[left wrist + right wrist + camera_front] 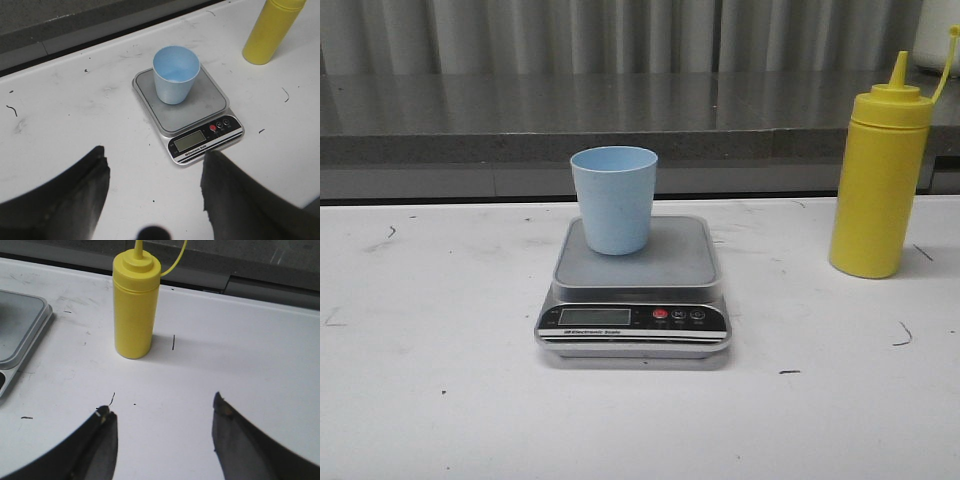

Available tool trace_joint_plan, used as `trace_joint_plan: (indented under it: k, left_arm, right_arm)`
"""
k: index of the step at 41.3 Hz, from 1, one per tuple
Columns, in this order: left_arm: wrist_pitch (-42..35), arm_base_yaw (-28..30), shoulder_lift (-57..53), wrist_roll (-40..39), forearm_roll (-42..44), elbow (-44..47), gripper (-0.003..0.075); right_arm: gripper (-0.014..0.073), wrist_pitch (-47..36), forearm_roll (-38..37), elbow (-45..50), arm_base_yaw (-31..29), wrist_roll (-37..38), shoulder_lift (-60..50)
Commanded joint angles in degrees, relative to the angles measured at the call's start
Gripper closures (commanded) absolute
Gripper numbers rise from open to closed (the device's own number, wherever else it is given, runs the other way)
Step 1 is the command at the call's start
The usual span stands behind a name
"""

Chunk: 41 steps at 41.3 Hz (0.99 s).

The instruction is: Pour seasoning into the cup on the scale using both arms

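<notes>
The light blue cup (pixel 614 199) stands upright on the silver scale (pixel 670 270) in the middle of the white table; both show in the left wrist view, the cup (pixel 175 74) and the scale (pixel 210 100). The yellow seasoning bottle (pixel 880 180) stands upright at the right, its tip cover hanging off on its tether. My left gripper (pixel 154 160) is open and empty, above the table in front of the scale. My right gripper (pixel 161 410) is open and empty, short of the bottle (pixel 134 305). Neither gripper shows in the front view.
A grey ledge (pixel 620 120) runs along the table's far edge below a corrugated wall. The scale's corner (pixel 20 330) lies beside the bottle in the right wrist view. Small dark marks dot the table top.
</notes>
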Motion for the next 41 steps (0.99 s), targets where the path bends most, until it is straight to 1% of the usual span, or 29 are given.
trace_joint_plan:
  k: [1,7,14,31,34,39,41]
  left_arm:
    - [-4.89,-0.42,-4.6,0.04,-1.1,1.21,0.0314]
    - [-5.16,-0.42,-9.7,0.04,-1.41,4.83,0.0315]
    - [-5.12,-0.42,-10.58,0.04,-1.41,5.93,0.0316]
    - [-5.12,-0.42,-10.58,0.04,-1.41,5.93,0.0391]
    - [-5.12,-0.42,-10.58,0.04,-1.41,5.93,0.0406]
    - [-5.12,-0.42,-10.58,0.04,-1.41,5.93,0.043]
    - [-5.12,-0.42,-10.58,0.04,-1.41,5.93,0.0441]
  right_arm:
    - [0.0148,-3.85,0.04,-1.49,-0.08,-0.39,0.57]
    - [0.0148,-3.85,0.04,-1.49,-0.08,-0.39,0.57]
    - [0.0148,-3.85,0.04,-1.49,-0.08,-0.39,0.57]
    - [0.0142,-3.43,0.04,-1.47,-0.08,-0.39,0.57]
    - [0.0097,-3.59,0.04,-1.47,-0.08,-0.39,0.64]
    - [-0.0072,-5.74,0.04,-1.47,-0.08,-0.61,2.13]
    - [-0.0064,-6.83,0.04,-1.53,-0.08,-0.72,3.12]
